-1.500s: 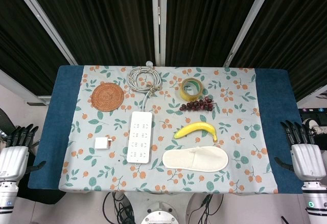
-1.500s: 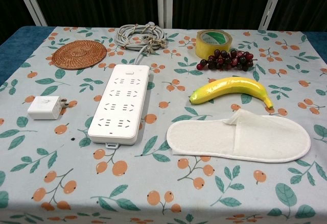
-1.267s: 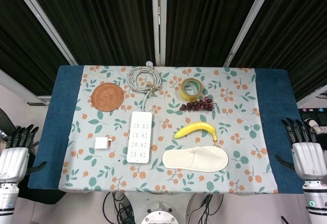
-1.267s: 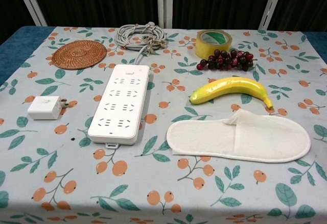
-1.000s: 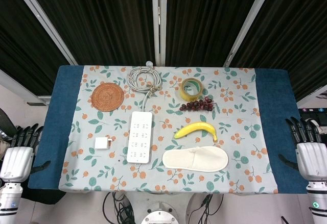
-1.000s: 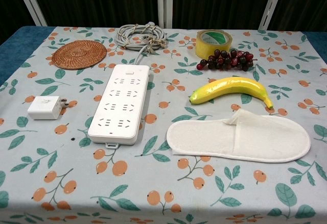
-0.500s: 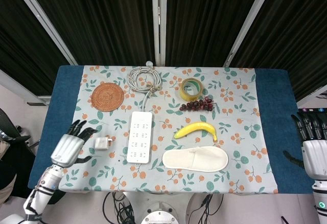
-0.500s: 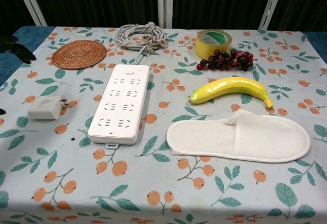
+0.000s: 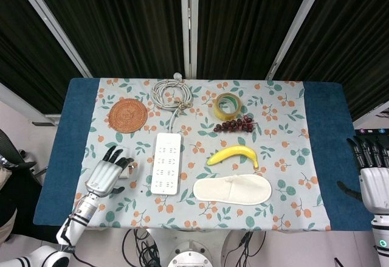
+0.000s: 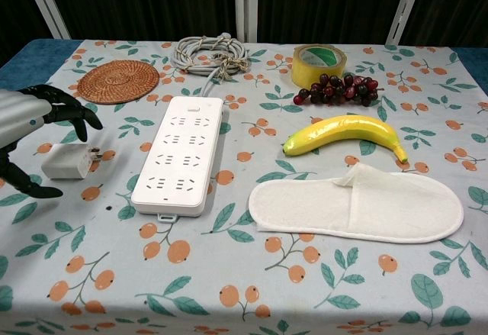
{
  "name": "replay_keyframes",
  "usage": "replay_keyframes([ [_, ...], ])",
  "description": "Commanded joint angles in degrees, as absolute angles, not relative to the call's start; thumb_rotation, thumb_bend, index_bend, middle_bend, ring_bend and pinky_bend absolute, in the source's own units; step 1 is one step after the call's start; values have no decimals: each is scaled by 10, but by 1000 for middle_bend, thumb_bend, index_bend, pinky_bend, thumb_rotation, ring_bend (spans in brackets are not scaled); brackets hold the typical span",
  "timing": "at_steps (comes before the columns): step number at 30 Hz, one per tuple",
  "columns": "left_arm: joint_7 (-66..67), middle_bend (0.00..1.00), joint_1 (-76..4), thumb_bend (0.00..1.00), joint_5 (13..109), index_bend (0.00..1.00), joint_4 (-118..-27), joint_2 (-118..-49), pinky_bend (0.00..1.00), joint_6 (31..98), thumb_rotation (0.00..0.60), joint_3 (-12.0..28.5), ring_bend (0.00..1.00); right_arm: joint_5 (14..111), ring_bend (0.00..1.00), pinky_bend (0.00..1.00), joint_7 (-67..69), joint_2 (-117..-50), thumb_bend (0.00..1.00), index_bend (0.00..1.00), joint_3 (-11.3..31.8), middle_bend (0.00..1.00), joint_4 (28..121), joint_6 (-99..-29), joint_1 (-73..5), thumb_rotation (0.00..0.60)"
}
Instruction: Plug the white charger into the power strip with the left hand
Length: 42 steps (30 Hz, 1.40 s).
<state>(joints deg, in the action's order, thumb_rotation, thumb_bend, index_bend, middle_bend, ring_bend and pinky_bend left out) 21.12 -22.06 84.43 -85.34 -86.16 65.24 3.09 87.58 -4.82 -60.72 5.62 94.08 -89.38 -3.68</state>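
White charger (image 10: pixel 67 161) lies below the spread, empty left hand (image 10: pixel 30 125) (prongs facing the power strip (image 10: pixel 179 154)): grasp its body, leaving prongs clear.

Table (image 9: pixel 68 151) covered in dark blue cloth, with a pale floral tablecloth (image 9: pixel 285 176) over most of it — orange fruit and green leaf print; blue strips exposed at both ends. Behind the table: black pleated curtains (image 9: pixel 127 27) across the full back wall, crossed by white metal frame bars (image 9: pixel 187 24) — one vertical pair at centre, diagonal bars either side. Pale floor (image 9: pixel 24 139) visible left of the table. Black cables (image 9: pixel 143 252) hang below the near table edge. Lighting even and diffuse, shadows on the cloth faint.
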Motion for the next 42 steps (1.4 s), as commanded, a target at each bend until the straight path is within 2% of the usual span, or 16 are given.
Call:
replay_keyframes([
  [1,215,332,-218,0,837,248,-852,-866,0,657,600,30,94,875,0,0,-48,-608,12,0,56,58,940,-895,-36,600],
  [13,210,332,-216,0,817,249,-847,-865,0,663,600,26,94,876,0,0,-50,-609,13,0,55,58,942,-898,-33,600],
  [30,142,335,-237,0,786,250,-823,-865,0,610,600,23,95,871,0,0,-48,-612,13,0,53,58,941,-902,-27,600],
  [38,119,338,-237,0,799,252,-819,-863,0,634,600,27,94,871,0,0,-50,-612,13,0,53,58,943,-904,-24,600],
  [40,120,345,-236,0,799,258,-821,-860,2,639,600,29,109,871,0,0,-50,-611,13,0,53,58,943,-905,-24,600],
  [42,118,372,-235,0,798,276,-822,-860,25,647,600,32,173,871,0,0,-49,-612,12,0,53,58,943,-906,-23,600],
])
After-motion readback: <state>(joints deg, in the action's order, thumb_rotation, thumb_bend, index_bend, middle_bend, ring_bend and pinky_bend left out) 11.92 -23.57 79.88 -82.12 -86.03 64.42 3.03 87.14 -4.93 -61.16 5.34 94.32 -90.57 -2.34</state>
